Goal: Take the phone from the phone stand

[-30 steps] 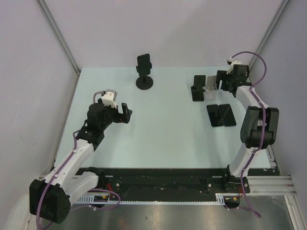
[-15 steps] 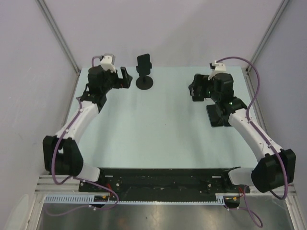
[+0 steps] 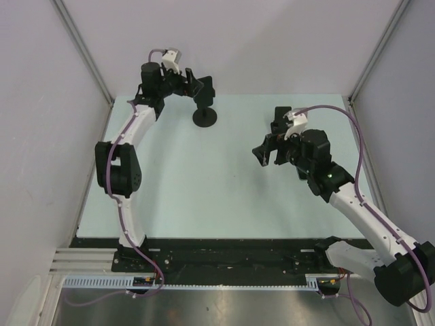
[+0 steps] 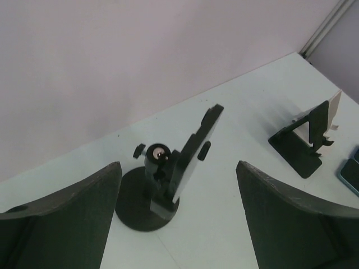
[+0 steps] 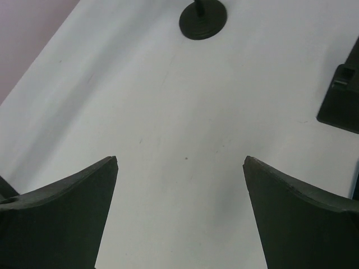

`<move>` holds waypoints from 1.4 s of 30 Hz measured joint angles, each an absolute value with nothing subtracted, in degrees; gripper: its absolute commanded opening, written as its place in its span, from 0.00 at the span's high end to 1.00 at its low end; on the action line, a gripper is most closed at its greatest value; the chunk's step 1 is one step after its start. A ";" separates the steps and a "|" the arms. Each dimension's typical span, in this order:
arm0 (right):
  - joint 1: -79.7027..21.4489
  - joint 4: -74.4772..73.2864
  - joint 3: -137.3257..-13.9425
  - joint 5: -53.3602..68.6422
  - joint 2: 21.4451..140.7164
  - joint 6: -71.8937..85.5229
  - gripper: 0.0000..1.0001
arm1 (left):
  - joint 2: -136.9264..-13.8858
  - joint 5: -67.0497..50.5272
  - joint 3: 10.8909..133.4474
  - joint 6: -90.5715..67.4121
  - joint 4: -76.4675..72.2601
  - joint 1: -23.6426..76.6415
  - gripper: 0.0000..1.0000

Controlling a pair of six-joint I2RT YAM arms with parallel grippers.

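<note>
The black phone (image 3: 204,92) stands upright in a black phone stand with a round base (image 3: 205,118) at the back of the table. In the left wrist view the phone (image 4: 197,141) shows edge-on, clamped on the stand (image 4: 143,197). My left gripper (image 3: 198,84) is open at the phone's height, just left of it, and touches nothing; its fingers (image 4: 73,216) frame the stand. My right gripper (image 3: 268,153) is open and empty above the table's middle right, pointing toward the stand's base (image 5: 203,19).
A second, angled black stand (image 3: 280,113) sits at the back right, also in the left wrist view (image 4: 303,141) and right wrist view (image 5: 342,95). A blue-edged phone (image 4: 351,174) lies flat beside it. Grey walls enclose the table (image 3: 204,190).
My left arm has swung from the table's left to the back, bringing its open gripper up to the phone. My right arm has moved from the back right toward the middle.
</note>
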State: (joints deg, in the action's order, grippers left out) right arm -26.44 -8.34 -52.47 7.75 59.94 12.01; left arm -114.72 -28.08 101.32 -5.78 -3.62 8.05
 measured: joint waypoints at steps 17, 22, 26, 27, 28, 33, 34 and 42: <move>-28.77 -9.78 -51.20 13.19 59.70 8.60 0.00 | -125.36 -37.63 110.85 -7.01 -4.69 8.19 0.95; -29.26 -9.78 -51.09 14.83 59.72 7.60 0.00 | -118.91 -36.01 102.04 -4.82 -5.82 8.67 0.99; -29.47 -9.74 -51.09 15.57 59.72 6.94 0.00 | -111.00 -32.40 92.84 -2.70 -4.45 9.93 1.00; -29.54 -9.67 -51.09 15.59 59.72 6.83 0.00 | -108.95 -31.24 90.65 -2.22 -3.97 10.52 1.00; -29.54 -9.58 -51.09 15.59 59.72 6.79 0.00 | -107.13 -30.22 88.79 -1.72 -3.49 11.09 1.00; -29.54 -8.36 -51.09 17.15 59.88 6.02 0.00 | -95.92 -22.35 77.58 -0.54 -1.41 16.53 1.00; -29.54 -7.79 -51.09 17.93 60.12 5.80 0.00 | -93.93 -21.26 75.68 -0.67 -0.93 17.56 1.00; -29.58 -4.73 -51.03 22.09 63.42 5.52 0.00 | -78.02 -12.62 61.25 -4.34 0.86 26.17 1.00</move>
State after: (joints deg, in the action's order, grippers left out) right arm -29.58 -4.73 -51.03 22.09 63.42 5.52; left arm -78.02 -12.62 61.25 -4.34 0.86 26.17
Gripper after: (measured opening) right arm 0.995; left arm 0.117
